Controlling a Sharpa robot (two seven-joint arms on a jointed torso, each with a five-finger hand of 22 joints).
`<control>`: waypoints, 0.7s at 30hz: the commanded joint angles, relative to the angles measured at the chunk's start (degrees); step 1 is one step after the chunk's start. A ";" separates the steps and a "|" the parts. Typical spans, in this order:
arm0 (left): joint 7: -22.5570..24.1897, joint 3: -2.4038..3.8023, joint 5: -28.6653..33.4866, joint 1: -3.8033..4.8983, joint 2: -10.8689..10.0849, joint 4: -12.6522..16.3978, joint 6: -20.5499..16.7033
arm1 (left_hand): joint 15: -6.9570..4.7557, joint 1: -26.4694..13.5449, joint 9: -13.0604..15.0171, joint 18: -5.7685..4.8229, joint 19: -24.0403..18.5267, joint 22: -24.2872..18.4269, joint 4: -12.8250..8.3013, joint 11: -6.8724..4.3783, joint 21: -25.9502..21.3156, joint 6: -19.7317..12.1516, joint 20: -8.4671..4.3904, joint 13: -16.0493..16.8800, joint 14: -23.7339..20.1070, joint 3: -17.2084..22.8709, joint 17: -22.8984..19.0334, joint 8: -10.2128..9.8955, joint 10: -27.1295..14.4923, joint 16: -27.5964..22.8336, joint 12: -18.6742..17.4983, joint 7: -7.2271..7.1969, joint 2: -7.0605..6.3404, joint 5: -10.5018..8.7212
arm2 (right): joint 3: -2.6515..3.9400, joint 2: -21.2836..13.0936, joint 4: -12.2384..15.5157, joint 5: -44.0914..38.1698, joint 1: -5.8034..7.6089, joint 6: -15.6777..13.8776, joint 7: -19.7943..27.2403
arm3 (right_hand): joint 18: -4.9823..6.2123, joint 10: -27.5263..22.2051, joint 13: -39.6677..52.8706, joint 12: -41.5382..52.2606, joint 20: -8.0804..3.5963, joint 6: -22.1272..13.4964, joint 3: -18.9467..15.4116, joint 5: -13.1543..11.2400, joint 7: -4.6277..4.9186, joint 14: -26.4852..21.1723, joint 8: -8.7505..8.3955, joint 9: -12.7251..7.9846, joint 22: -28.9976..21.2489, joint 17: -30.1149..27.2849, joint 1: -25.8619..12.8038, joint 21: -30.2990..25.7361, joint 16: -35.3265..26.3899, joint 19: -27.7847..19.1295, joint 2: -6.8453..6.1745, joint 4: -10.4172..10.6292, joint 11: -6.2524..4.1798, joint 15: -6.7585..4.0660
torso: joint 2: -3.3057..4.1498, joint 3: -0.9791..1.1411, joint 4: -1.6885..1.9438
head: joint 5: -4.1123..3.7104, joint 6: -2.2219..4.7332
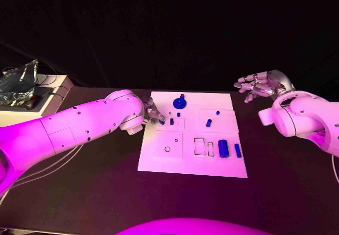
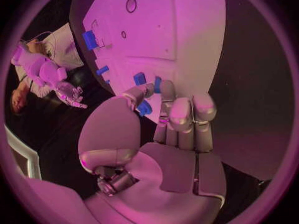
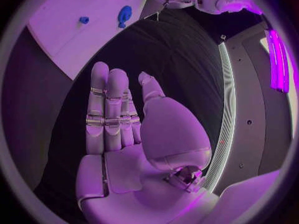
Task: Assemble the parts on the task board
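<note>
The white task board [image 1: 185, 159] lies mid-table. On it are a blue round part with a peg [image 1: 180, 103], small blue pieces [image 1: 209, 123], a blue cylinder [image 1: 223, 148] and a blue bar [image 1: 238, 150]. My left hand [image 1: 152, 112] is at the board's left edge, its fingertips right by two small blue parts [image 1: 172, 121]. In the left wrist view one small blue part [image 2: 144, 107] sits between the thumb [image 2: 140, 92] and the bent fingers [image 2: 181, 114]; whether it is pinched is unclear. My right hand [image 1: 257, 84] hovers beyond the board's far right corner, fingers together, holding nothing [image 3: 118, 124].
A beige box [image 1: 28, 105] with a foil bag [image 1: 17, 81] stands at the table's far left. Cables [image 1: 63, 156] trail under my left arm. The board shows recessed slots [image 1: 200, 147] and a ring mark [image 1: 168, 149].
</note>
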 commanded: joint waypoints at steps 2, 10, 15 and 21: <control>-0.38 -0.10 -0.70 -0.09 0.15 0.20 1.78 | -0.15 0.17 7.26 -0.58 0.20 0.10 -7.20 -0.29 0.01 1.17 0.39 0.10 0.15 7.29 -0.09 0.20 -0.26 -0.23 -0.06 -0.77 0.49 0.27 | 0.03 0.02 0.06 -0.06 0.00 1.03 0.92 | -0.56 0.31 -0.07 -0.21 0.09 -0.04 -0.13 0.35 0.33 0.25 -0.18 -0.06 -0.08 0.05 -0.20 0.37 -0.24 -0.38 0.43 -0.05 -0.01 -0.05 | -0.03 0.03 0.04 | -0.01 -0.24; -0.44 -0.17 -1.06 -0.10 0.25 0.56 3.00 | -0.23 0.59 7.20 -0.68 0.30 0.30 -6.67 -0.43 -0.06 1.52 0.41 0.06 0.19 5.65 0.15 -0.12 0.12 0.07 -0.12 -1.03 0.53 0.29 | 0.03 0.06 0.09 -0.06 -0.02 1.09 0.93 | -0.56 0.31 -0.07 -0.21 0.09 -0.04 -0.13 0.35 0.33 0.25 -0.18 -0.06 -0.08 0.05 -0.20 0.37 -0.24 -0.38 0.43 -0.05 -0.01 -0.05 | 0.00 0.05 0.03 | 0.00 -0.40; -0.39 -0.21 -1.09 -0.10 0.51 0.51 3.50 | -0.26 0.98 7.03 -0.86 0.44 0.47 -6.08 -0.53 -0.15 1.99 0.27 -0.21 0.21 4.03 0.49 -0.39 0.56 0.34 -0.09 -1.29 0.69 0.13 | 0.03 0.10 0.11 -0.05 -0.02 1.10 0.94 | -0.56 0.31 -0.07 -0.21 0.09 -0.04 -0.13 0.35 0.33 0.25 -0.18 -0.06 -0.08 0.05 -0.20 0.37 -0.24 -0.38 0.43 -0.05 -0.01 -0.05 | 0.03 0.02 0.03 | -0.06 -0.48; -0.26 -0.37 -1.06 -0.11 0.99 0.00 3.49 | -0.38 1.35 6.89 -1.13 0.78 0.86 -5.68 -0.68 -0.05 2.47 0.00 -0.73 0.25 2.37 0.62 -0.62 1.03 0.48 -0.06 -1.53 1.13 0.04 | 0.03 0.11 0.13 -0.05 -0.03 1.10 0.94 | -0.56 0.31 -0.07 -0.21 0.09 -0.04 -0.13 0.35 0.33 0.25 -0.18 -0.06 -0.08 0.05 -0.20 0.37 -0.24 -0.38 0.43 -0.05 -0.01 -0.05 | 0.06 0.05 -0.03 | -0.14 -0.57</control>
